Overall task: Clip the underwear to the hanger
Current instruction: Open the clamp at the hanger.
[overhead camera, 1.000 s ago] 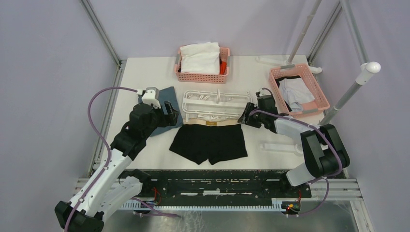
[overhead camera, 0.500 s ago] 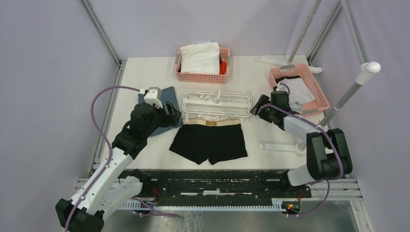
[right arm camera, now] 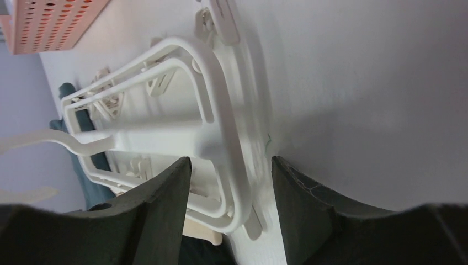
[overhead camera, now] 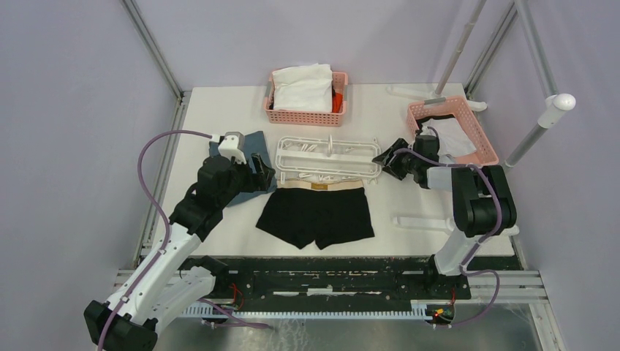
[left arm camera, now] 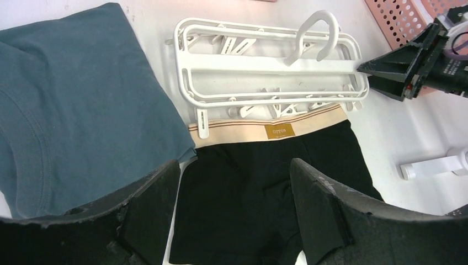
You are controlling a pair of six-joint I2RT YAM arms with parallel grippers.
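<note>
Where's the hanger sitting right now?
In the top view the hanger lies flat mid-table, just beyond the underwear waistband, between the blue-grey cloth on its left and the right claw at its right end.

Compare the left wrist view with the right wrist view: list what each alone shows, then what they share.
Left wrist only: the whole underwear lying below the hanger, with its tan waistband at the near rail, and the right end effector at the hanger's end. Right wrist only: that end rail up close, between the right end effector's open fingers, with gaps on either side. Both: the hanger, its clips, its hook, and the blue-grey cloth, which is a mere sliver in the right wrist view.
</note>
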